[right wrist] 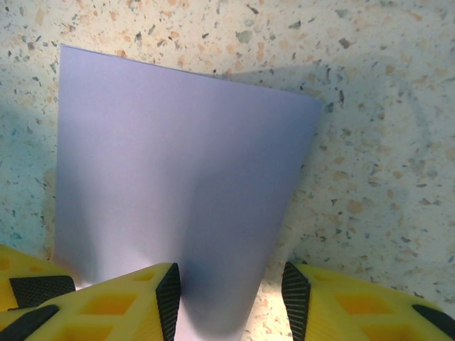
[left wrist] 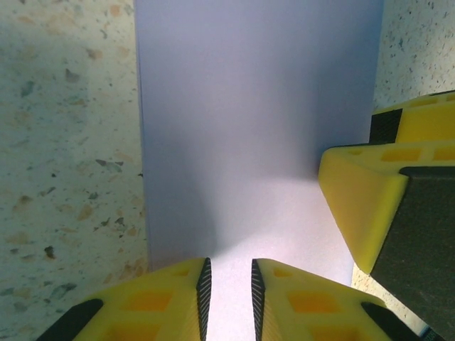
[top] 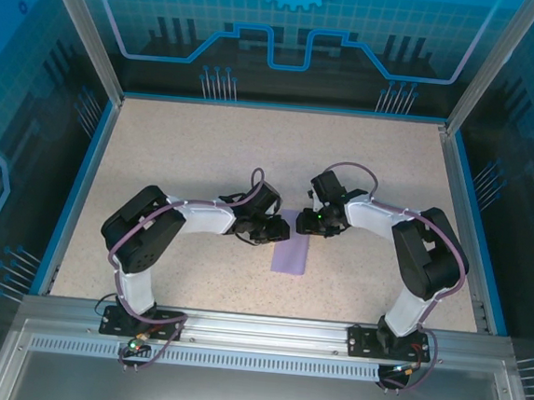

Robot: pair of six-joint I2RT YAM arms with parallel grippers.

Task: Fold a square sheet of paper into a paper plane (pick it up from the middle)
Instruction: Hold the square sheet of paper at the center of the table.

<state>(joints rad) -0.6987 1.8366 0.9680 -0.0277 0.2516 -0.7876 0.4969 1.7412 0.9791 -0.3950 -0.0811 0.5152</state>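
The square sheet of paper [top: 290,254] lies on the table [top: 205,157], my left claw [left wrist: 227,291] a mere slit apart over it (gripping or not, I cannot tell), my right claw [right wrist: 231,291] spread astride its end, and uneven pulls could crumple or tear it.

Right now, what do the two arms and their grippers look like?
Both the left arm and right arm have white links between bulky black joints, with a purplish-grey cable looping along each. The left gripper and right gripper have yellow fingers with black ribbed pads.
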